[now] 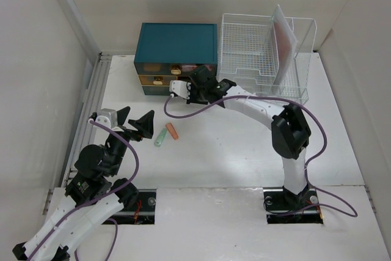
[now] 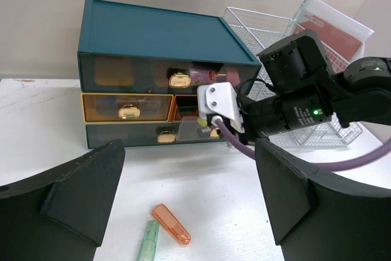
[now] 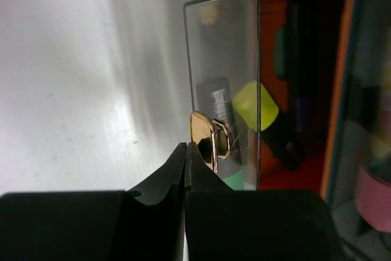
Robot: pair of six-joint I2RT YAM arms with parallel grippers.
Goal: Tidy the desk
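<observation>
The white desk (image 1: 244, 151) holds an orange pen-like piece (image 1: 172, 131) and a pale green one (image 1: 160, 137), side by side left of centre. They also show in the left wrist view as orange (image 2: 171, 224) and green (image 2: 146, 242). My left gripper (image 1: 135, 121) is open and empty just left of them, its jaws wide (image 2: 189, 175). My right gripper (image 1: 194, 88) is shut at the teal drawer box (image 1: 177, 44). Its closed tips (image 3: 186, 151) touch the side of the gold knob (image 3: 204, 142) of a small clear-fronted drawer (image 3: 223, 90). That drawer is pulled partly out and holds markers.
A white wire rack (image 1: 256, 47) with a pink folder (image 1: 284, 35) stands at the back right beside the box. A ribbed rail (image 1: 91, 102) runs along the desk's left edge. White walls close in on both sides. The right arm's purple cable (image 1: 183, 114) loops over the desk.
</observation>
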